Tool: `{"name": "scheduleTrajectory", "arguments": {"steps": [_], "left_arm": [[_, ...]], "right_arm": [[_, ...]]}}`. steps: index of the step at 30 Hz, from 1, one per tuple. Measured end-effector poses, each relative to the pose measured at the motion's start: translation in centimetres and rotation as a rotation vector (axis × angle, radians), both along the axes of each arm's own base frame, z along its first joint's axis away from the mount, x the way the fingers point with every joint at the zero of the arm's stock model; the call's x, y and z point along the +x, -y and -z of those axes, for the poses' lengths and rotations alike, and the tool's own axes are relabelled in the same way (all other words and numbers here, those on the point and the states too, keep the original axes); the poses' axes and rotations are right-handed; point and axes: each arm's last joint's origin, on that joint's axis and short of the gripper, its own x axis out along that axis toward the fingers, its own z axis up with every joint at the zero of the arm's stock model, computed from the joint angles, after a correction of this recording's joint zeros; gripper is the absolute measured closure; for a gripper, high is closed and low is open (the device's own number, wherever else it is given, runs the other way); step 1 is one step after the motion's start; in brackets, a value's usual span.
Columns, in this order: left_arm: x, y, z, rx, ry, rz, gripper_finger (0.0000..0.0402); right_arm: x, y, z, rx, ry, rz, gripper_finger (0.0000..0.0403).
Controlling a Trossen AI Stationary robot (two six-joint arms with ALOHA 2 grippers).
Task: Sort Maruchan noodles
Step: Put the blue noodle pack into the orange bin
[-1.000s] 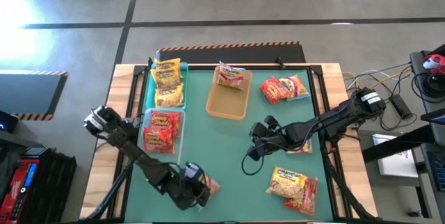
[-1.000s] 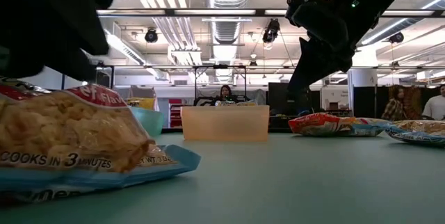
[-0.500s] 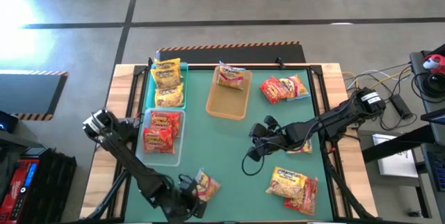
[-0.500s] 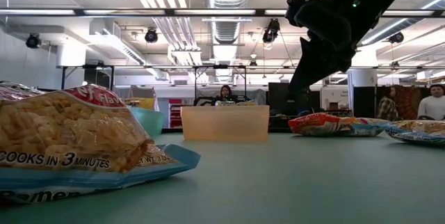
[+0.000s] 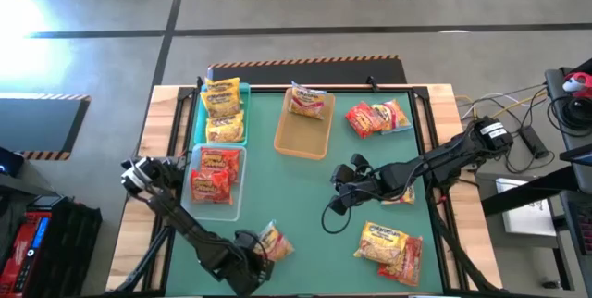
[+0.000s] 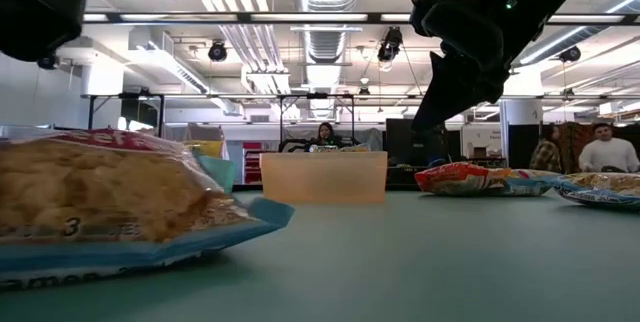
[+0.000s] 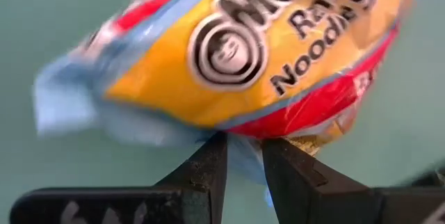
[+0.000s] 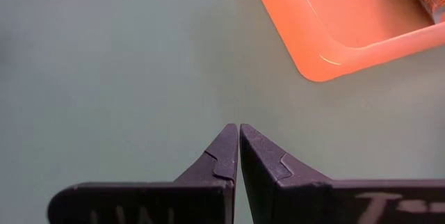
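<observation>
My left gripper (image 5: 252,254) is near the table's front edge, left of centre, and is shut on a yellow-and-red Maruchan packet (image 5: 274,241). This packet fills the left wrist view (image 7: 264,50) and lies large at the left of the low view (image 6: 100,207). My right gripper (image 8: 238,130) hangs shut over bare mat near the table's middle (image 5: 339,189) and holds nothing. Yellow packets lie in the teal tray (image 5: 202,117), red ones in the clear tray (image 5: 239,180), and one packet in the tan tray (image 5: 301,136). My left gripper pinches the packet's blue sealed edge (image 7: 245,160) between its two fingers (image 7: 212,165). The fingers slant steeply down at it from the table's near left side. In the low view the packet lies nearly flat, with its underside (image 6: 150,252) at the mat.
Loose packets lie at the far right (image 5: 377,117), at the near right (image 5: 393,242) and under the right arm (image 5: 403,192). The tan tray's corner (image 8: 327,36) is just beyond the right fingertips. Open green mat (image 5: 305,196) lies between the arms. People are in the room behind.
My left gripper has tipped more steeply down and rolled, shifting a little toward the near left. It has kept its hold, and the packet has come out from under it. The packet has sunk from a raised tilt to lie flatter on the mat.
</observation>
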Motion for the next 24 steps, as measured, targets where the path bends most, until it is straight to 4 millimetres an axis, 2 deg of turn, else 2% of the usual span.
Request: {"name": "scheduleTrajectory", "arguments": {"steps": [4,12,16,20,24], "left_arm": [[0.7,-1.3,0.4,0.109,0.009,0.009,0.0327],[3.4,-4.6,0.3,0.313,0.050,0.160,0.0327],[4.5,-6.3,0.2,0.397,0.060,0.175,0.0327],[4.8,-6.8,0.1,0.452,0.076,0.186,0.0327],[4.9,-6.1,-0.5,0.446,0.103,0.193,0.0327]], "right_arm": [[0.0,0.0,0.0,0.000,0.001,0.000,0.0394],[0.0,0.0,0.0,0.001,0.003,0.001,0.0394],[0.0,0.0,0.0,0.001,0.004,0.001,0.0394],[0.0,0.0,0.0,0.001,0.004,0.001,0.0394],[0.0,0.0,0.0,0.001,0.004,0.001,0.0394]]}}
